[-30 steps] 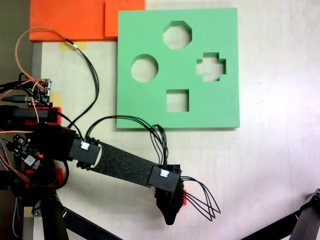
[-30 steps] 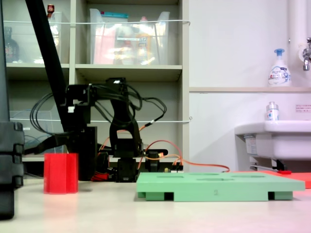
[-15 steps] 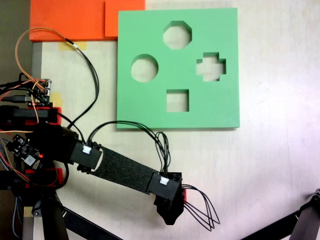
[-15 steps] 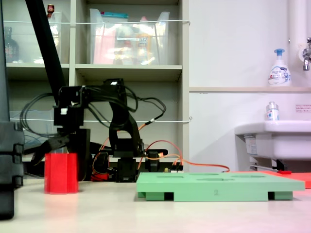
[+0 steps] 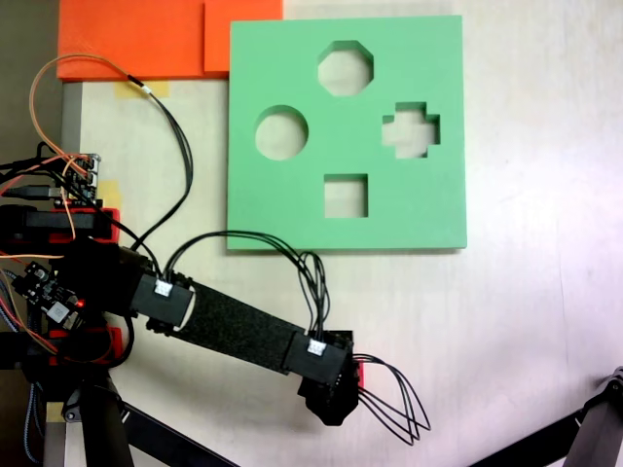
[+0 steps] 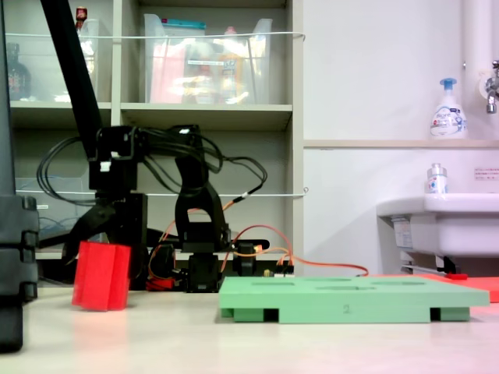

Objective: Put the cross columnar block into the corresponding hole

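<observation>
In a fixed view the red cross columnar block [image 6: 101,276] sits at the left of the table, tilted, with one bottom edge off the surface. My gripper [image 6: 102,248] comes down over it, a black jaw pressed on each side, shut on the block. From above, the wrist and gripper [image 5: 334,407] cover the block except for a red sliver [image 5: 359,374]. The green foam board [image 5: 292,209] lies farther up the table, well apart. Its plus-shaped corresponding hole [image 5: 411,129] is on the board's right side and stands open. The board [image 6: 351,300] lies flat to the right of the block.
The board also has an octagonal [image 5: 345,67], a round [image 5: 281,132] and a square cutout [image 5: 346,196]. Orange foam slabs [image 5: 136,39] lie at the top left. Wires and circuit boards [image 5: 58,185] crowd the arm's base. Black stand legs [image 5: 584,428] cross the bottom corners.
The jaws, open over the upright block half a second ago, have come down and shut on it. The block now leans instead of standing straight.
</observation>
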You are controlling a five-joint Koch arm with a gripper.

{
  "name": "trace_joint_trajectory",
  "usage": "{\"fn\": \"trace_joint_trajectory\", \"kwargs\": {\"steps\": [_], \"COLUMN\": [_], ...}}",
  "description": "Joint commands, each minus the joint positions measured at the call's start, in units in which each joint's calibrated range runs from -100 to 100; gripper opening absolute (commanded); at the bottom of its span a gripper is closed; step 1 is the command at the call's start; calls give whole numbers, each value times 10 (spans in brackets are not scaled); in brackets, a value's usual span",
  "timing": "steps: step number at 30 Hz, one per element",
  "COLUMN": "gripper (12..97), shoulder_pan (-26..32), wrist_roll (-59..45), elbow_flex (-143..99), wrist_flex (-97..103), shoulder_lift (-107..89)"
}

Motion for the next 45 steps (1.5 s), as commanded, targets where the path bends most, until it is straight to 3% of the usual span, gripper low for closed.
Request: {"fn": "trace_joint_trajectory", "kwargs": {"steps": [1, 14, 23, 33, 45], "gripper": [416, 416, 385, 385, 385], "shoulder_pan": [0, 41, 161, 268, 280], "wrist_roll": [-1, 46, 174, 266, 269], "elbow_flex": [-1, 5, 56, 203, 433], "wrist_flex": [-66, -74, -74, -27, 44], "shoulder_lift": [-27, -285, -390, -239, 57]}}
